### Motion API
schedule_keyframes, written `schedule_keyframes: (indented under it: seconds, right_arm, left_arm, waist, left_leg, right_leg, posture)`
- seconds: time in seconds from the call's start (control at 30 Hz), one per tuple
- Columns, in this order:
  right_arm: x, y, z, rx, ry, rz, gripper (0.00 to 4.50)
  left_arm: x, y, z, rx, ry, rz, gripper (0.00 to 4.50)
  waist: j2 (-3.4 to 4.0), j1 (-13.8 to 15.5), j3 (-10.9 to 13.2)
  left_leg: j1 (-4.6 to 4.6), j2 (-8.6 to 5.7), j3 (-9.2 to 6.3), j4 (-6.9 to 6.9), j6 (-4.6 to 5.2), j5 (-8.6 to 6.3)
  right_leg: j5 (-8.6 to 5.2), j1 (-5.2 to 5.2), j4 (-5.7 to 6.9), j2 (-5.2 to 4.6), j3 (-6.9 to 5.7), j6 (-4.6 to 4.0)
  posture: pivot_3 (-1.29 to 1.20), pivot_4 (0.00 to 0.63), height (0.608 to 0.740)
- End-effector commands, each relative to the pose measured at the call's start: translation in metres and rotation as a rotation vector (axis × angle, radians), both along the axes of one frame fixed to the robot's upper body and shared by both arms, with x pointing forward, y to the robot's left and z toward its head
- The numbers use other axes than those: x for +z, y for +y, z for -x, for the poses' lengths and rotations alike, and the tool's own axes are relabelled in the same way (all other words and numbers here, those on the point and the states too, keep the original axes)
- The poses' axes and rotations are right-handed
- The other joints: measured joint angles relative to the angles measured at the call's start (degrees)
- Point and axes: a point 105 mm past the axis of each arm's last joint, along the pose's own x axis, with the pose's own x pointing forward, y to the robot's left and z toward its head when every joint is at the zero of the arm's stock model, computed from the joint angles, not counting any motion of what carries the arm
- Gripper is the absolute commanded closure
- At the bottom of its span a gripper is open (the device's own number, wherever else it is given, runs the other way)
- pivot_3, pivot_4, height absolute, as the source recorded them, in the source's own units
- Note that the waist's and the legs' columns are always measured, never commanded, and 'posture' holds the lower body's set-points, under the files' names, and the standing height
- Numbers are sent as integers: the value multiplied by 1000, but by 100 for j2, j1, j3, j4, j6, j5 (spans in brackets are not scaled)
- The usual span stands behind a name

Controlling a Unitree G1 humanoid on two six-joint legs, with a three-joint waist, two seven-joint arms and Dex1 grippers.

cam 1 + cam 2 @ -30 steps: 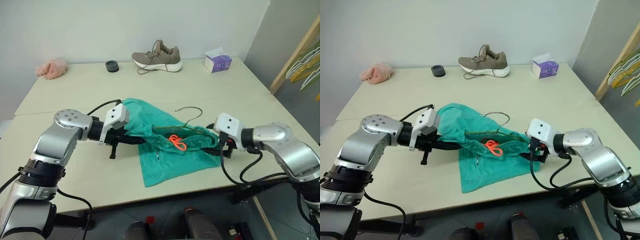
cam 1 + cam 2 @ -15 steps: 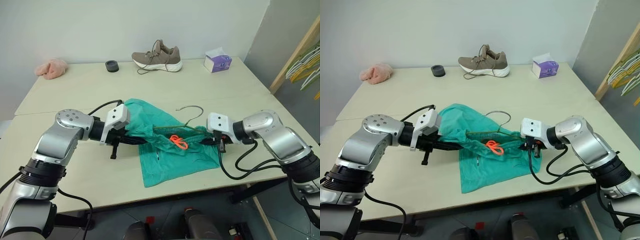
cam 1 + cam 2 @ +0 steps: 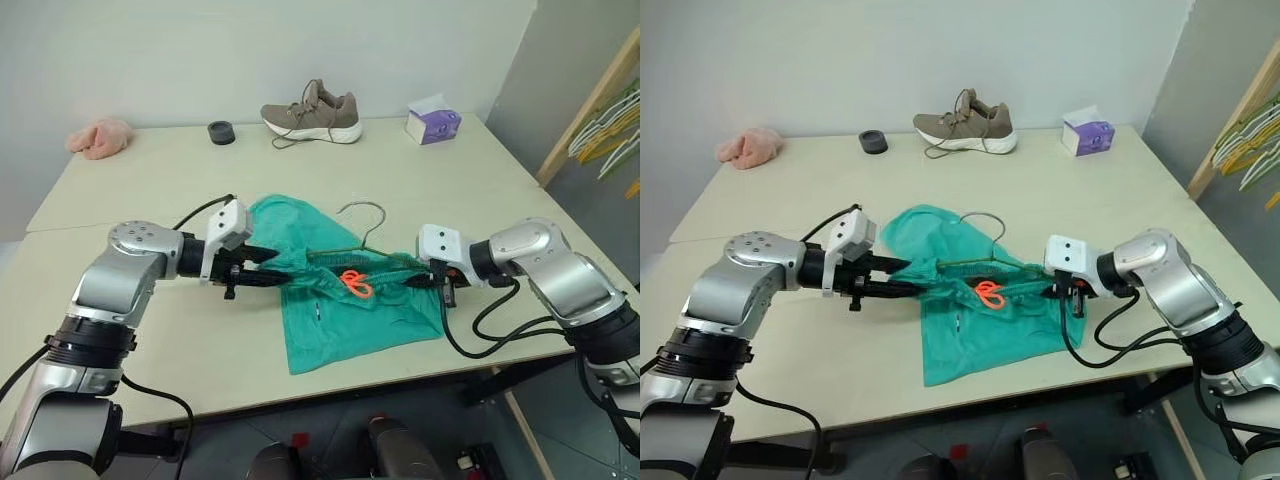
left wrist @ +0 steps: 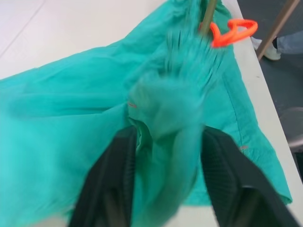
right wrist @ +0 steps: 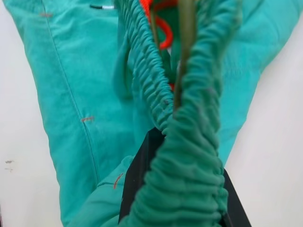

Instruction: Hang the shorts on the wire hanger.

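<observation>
Your right gripper (image 5: 177, 198) is clamped on the teal-green fabric shorts (image 3: 350, 320)' gathered waistband; your left gripper (image 4: 165, 189) stands half-open around fabric; the waistband stretches between them, along the thin dull-gold wire hanger (image 3: 362, 228)

shorts (image 3: 345, 310): teal-green, orange drawstring, waistband bunched and lifted, legs spread on table | wire hanger (image 3: 362, 222): dull gold, threaded through waistband, hook poking out behind

1. Gathered elastic waistband of the teal-green fabric shorts (image 5: 189, 142) bunches between the right gripper (image 5: 176, 215), whose black fingers (image 5: 142, 175) are clamped on it.
2. A thin dull-gold wire hanger (image 5: 182, 61) runs along the waistband.
3. An orange drawstring (image 5: 161, 28) loops beyond, above the pale table (image 5: 23, 142).
</observation>
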Motion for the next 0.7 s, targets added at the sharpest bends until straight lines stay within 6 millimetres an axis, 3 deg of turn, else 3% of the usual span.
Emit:
schedule_keyframes:
  seconds: [0.03,0.1,0.4,0.53,0.7]
  right_arm:
    - [17,-6,2,-48,-18,-66,4500]
    - [16,-8,2,-88,3,-96,4500]
    - [9,-27,1,-342,78,-257,4500]
    - [10,-59,3,-557,64,-341,4500]
    - [5,-102,24,-799,61,-373,4500]
  left_arm:
    - [26,38,-28,207,-179,11,1321]
    - [31,49,-36,274,-221,36,749]
    - [31,67,-35,372,-238,107,749]
    - [14,28,-7,200,-127,132,749]
    - [15,-25,19,11,-48,206,749]
  waist:
    - [0,-9,0]
    - [0,-16,0]
    - [-1,-14,-1]
    - [-1,-3,0]
    - [-1,78,0]
  left_leg:
    - [0,0,-1,0,0,0]
    - [-1,0,-3,0,0,0]
    - [-3,-2,1,0,0,0]
    - [-3,-1,2,-2,-2,-1]
    - [-4,-6,-2,0,-2,-1]
  right_leg:
    - [0,0,1,0,-1,0]
    - [0,0,0,0,-2,0]
    - [1,0,2,-9,-1,1]
    - [1,1,1,-14,-1,1]
    - [2,6,2,-15,-4,3]
  posture:
    - [-221,78,740]
    - [-219,78,740]
    - [-212,86,740]
    - [-223,94,740]
    - [-260,106,740]
